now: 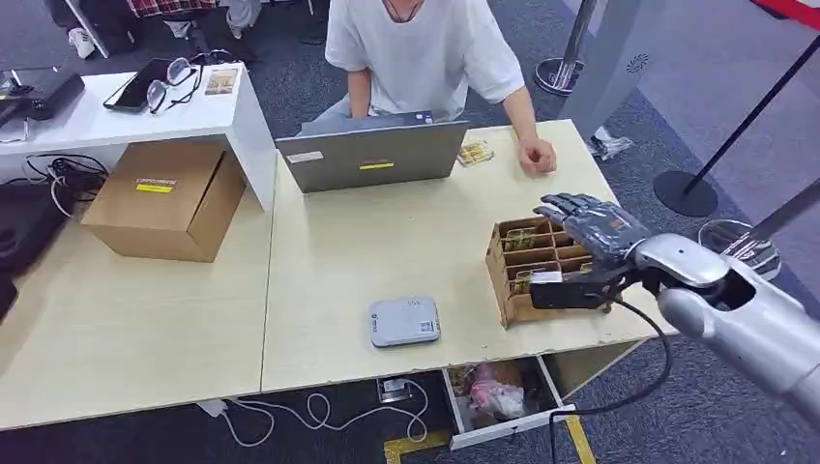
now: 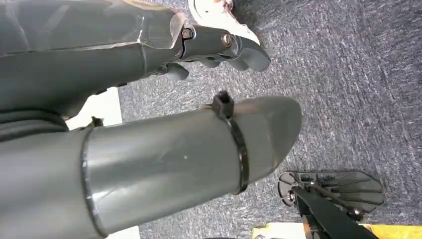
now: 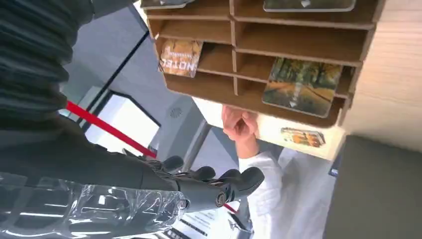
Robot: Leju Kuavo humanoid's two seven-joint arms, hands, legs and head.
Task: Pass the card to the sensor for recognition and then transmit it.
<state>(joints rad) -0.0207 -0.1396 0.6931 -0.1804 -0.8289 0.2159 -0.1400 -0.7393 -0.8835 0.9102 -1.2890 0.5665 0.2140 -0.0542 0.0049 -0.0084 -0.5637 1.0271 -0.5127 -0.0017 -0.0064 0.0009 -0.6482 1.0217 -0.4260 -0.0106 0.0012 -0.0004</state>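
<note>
Presently, on the light wooden tabletop (image 1: pixel 338 251), a compartmented wooden card rack (image 1: pixel 530 259) stood close to the near right edge, its cells holding picture cards. Right hand (image 1: pixel 592 227): poised over the far right side of the rack, fingers spread apart and holding nothing; the silver right arm (image 1: pixel 745 309) reached in from beyond the tabletop's right edge, a black cable hanging below it. From the right wrist view the rack's cells showed plainly: one card with an autumn-tree picture (image 3: pixel 302 85) leaned in a cell, another card printed "HOTEL" (image 3: pixel 181 58) sat in a neighbouring cell, and the dark fingers (image 3: pixel 239 180) stood apart from the rack, open.

Sensor (image 1: pixel 404 321): a small flat grey box, lying near the tabletop's front edge, well left of the rack, with bare wood between them. A grey laptop (image 1: pixel 372 155) stood at the far edge, and one loose card (image 1: pixel 474 153) lay just right of it. A person in a white shirt (image 1: pixel 421 48) sat behind, one hand (image 1: pixel 537 155) resting on the tabletop near the far right corner.

Left side: a cardboard box (image 1: pixel 164 198) under a white shelf (image 1: pixel 126 111); wide bare wood lay before it.

Left hand (image 2: pixel 219 47): hanging over grey carpet; whether clenched or released, I could not tell.
</note>
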